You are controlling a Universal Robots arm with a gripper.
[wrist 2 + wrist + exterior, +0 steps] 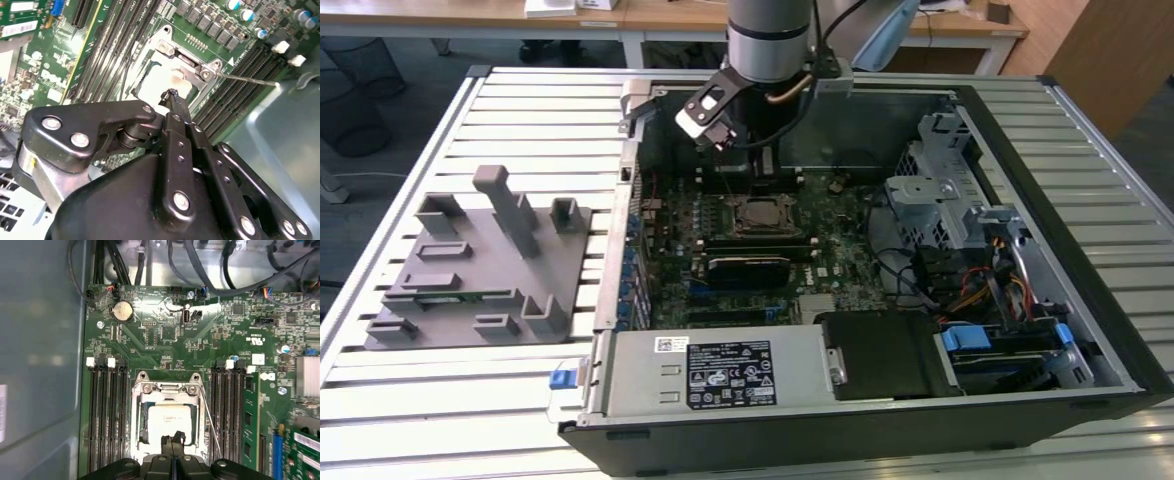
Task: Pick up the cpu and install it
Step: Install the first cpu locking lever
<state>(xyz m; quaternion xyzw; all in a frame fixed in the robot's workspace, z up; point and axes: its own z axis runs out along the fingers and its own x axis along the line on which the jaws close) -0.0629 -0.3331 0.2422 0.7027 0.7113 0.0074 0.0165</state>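
Cpu (170, 421) lies in motherboard socket (169, 390), inside open case (1014, 120). Tool (173, 441) fingertips pressed together, hovering just over chip. Judgement: check chip lies flat and square in socket.

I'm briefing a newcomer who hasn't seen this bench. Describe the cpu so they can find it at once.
Start at the open computer case on the slatted table and look at the green motherboard inside. Near its middle sits a square metal-framed socket, flanked by long black memory slots. The cpu is the flat, pale silvery square lying within that frame, just beneath the gripper.
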